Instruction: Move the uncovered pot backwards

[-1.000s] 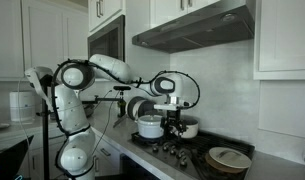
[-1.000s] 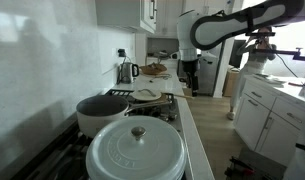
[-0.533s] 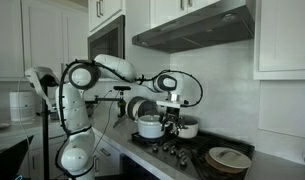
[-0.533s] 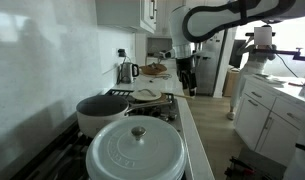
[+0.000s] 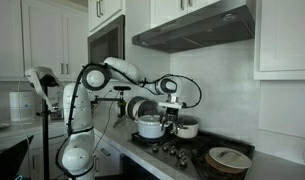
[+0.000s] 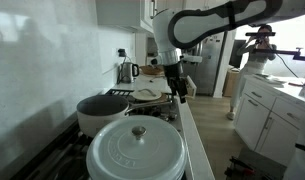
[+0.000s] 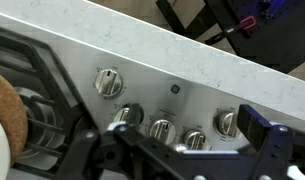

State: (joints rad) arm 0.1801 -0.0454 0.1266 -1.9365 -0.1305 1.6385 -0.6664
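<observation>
The pincer stands spread to its full width with nothing between its dark fingers. In the wrist view it hangs over the front edge of the stove, above a row of silvery control knobs. The pale speckled desk runs along beyond them.

In an exterior view the pincer points down between two pots. The larger pale pot is on the arm's side and the uncovered pot is on the far side, just beside the pincer; whether they touch I cannot tell. The uncovered pot sits on the stove close to the tiled back wall, squat and white with a dark rim.

In an exterior view the pincer is at the stove's outer edge. The uncovered pot is on the wall side, just beyond a big white lidded pot. A kettle stands farther along the desk.
</observation>
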